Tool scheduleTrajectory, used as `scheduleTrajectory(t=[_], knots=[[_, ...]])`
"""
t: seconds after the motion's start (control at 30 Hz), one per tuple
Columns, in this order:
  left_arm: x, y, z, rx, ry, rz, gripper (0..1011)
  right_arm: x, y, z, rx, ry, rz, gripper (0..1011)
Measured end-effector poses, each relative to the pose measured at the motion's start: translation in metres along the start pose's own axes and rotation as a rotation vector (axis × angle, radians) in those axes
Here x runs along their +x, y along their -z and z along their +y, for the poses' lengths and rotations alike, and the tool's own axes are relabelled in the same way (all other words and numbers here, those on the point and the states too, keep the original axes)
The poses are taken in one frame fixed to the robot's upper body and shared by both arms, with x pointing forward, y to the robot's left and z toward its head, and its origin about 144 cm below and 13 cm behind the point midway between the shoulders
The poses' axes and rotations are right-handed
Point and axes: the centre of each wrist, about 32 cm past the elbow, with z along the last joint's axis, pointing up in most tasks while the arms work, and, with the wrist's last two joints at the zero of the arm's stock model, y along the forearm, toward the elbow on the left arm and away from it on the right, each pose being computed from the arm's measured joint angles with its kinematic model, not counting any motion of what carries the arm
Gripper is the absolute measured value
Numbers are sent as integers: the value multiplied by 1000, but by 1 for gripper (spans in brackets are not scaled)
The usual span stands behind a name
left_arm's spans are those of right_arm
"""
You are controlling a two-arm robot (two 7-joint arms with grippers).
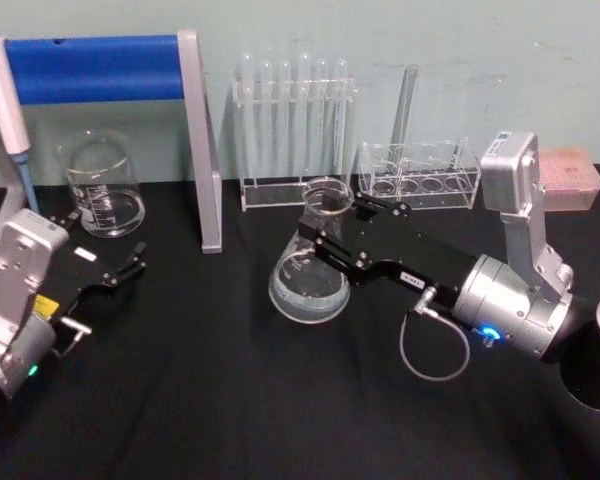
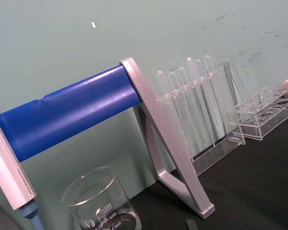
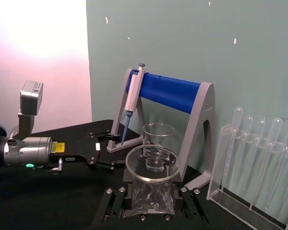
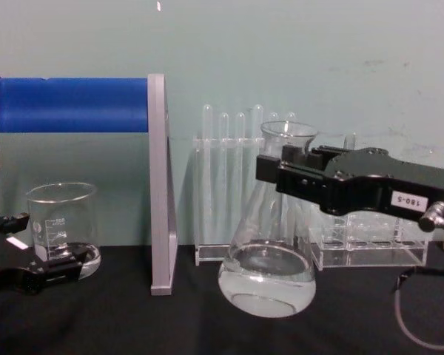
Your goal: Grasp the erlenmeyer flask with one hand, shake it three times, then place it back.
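Observation:
The erlenmeyer flask (image 1: 308,280) is clear glass with a little liquid pooled in its wide base. It leans near the middle of the black table. My right gripper (image 1: 330,232) reaches in from the right and is shut on the flask's neck just under the flared rim. In the chest view the flask (image 4: 270,274) hangs tilted from the right gripper (image 4: 281,174), its base close to the cloth. The right wrist view looks down past the right gripper (image 3: 151,196) onto the flask (image 3: 149,203). My left gripper (image 1: 120,272) rests open at the left, near the beaker.
A glass beaker (image 1: 105,190) stands at the back left under a blue-barred pipette stand (image 1: 90,70). A rack of test tubes (image 1: 295,130) and a second clear rack (image 1: 420,175) line the back wall behind the flask. A pink box (image 1: 570,180) sits far right.

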Motion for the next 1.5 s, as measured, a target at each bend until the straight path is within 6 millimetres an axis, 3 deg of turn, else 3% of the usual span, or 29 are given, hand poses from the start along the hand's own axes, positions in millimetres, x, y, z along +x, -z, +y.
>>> scheduleTrajectory(t=[0.77, 1.5], knots=[[0, 0, 0, 0, 0, 0, 1001, 1, 1, 1, 1, -22, 0, 453], [0, 0, 0, 0, 0, 0, 1001, 13, 26, -3, -69, -45, 11, 453]])
